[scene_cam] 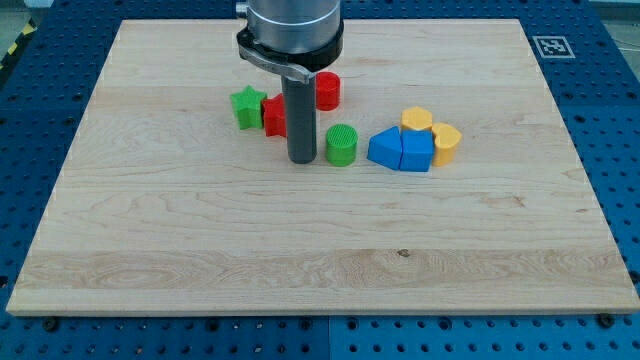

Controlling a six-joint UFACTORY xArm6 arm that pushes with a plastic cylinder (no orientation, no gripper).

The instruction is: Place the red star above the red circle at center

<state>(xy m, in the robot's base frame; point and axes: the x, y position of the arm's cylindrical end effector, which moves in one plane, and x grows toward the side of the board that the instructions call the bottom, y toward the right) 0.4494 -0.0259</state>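
Note:
The red star (273,117) lies at the upper middle of the wooden board (150,220), partly hidden behind my rod. The red circle (328,90) sits up and to the right of it, also partly hidden by the rod. My tip (302,159) rests on the board just below and right of the red star, and just left of the green circle (341,144). The green star (247,106) touches the red star's left side.
To the right of the green circle is a cluster: two blue blocks (401,150) side by side, a yellow block (417,120) above them and another yellow block (446,143) at their right. A marker tag (551,46) sits at the board's top right corner.

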